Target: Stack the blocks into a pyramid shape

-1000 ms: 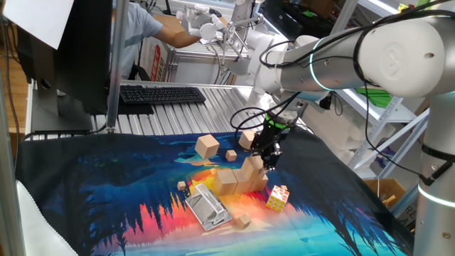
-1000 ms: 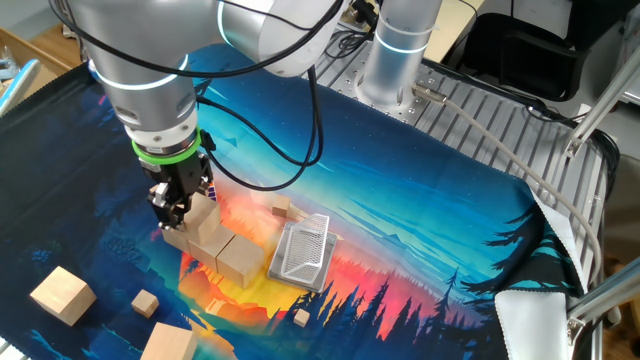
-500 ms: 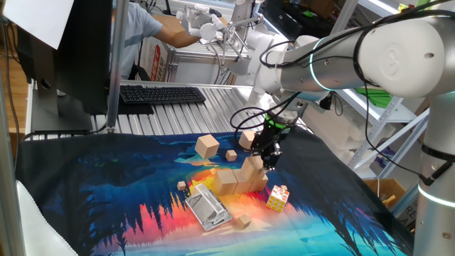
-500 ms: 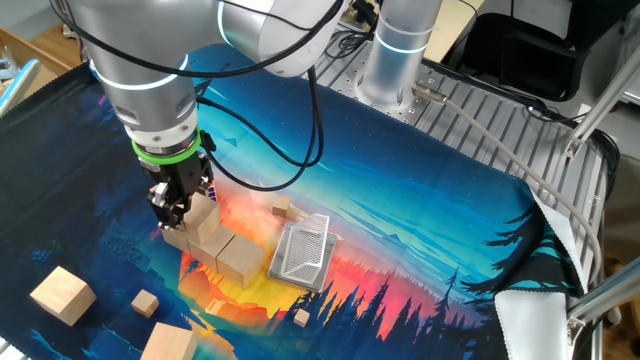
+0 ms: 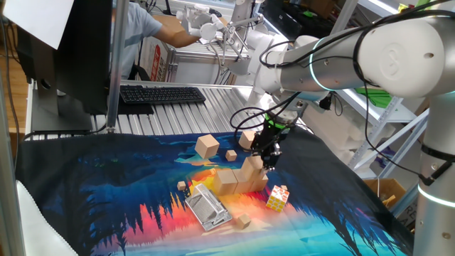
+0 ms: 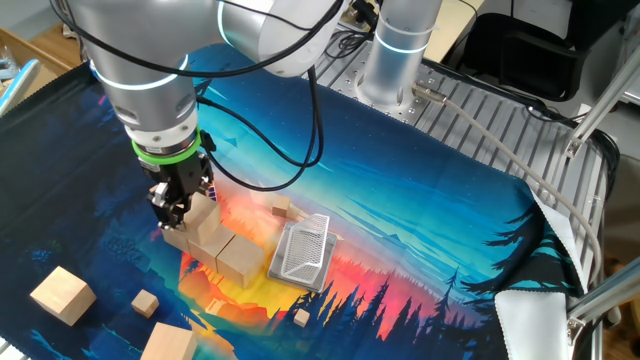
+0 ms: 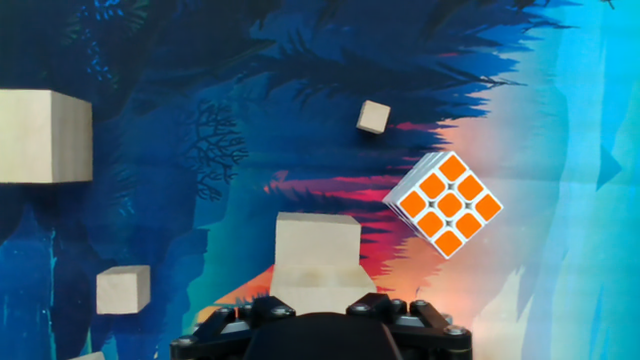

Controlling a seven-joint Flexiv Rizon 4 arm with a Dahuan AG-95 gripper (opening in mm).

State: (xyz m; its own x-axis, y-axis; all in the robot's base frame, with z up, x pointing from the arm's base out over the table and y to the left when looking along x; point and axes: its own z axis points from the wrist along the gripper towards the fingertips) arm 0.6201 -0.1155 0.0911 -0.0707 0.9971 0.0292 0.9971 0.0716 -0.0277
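Note:
Three tan wooden blocks (image 5: 234, 181) (image 6: 240, 258) sit side by side on the painted cloth. A fourth block (image 5: 252, 165) (image 6: 207, 216) rests on top of them. My gripper (image 5: 269, 155) (image 6: 178, 208) reaches down over this top block with its fingers tight against the block's sides, and I see no gap. In the hand view the same block (image 7: 317, 255) fills the space between the jaws of the gripper (image 7: 318, 300). Two more blocks (image 5: 207, 146) (image 5: 247, 139) lie loose behind the stack, and they show as well at the other fixed view's near left (image 6: 62, 295) (image 6: 175, 343).
A multicoloured puzzle cube (image 5: 278, 198) (image 7: 448, 204) lies right beside the stack. A metal mesh piece (image 5: 207, 208) (image 6: 303, 250) lies in front of it. Several tiny wooden cubes (image 5: 231, 154) (image 6: 146, 303) (image 7: 373, 116) are scattered about. A keyboard (image 5: 162, 94) sits beyond the cloth.

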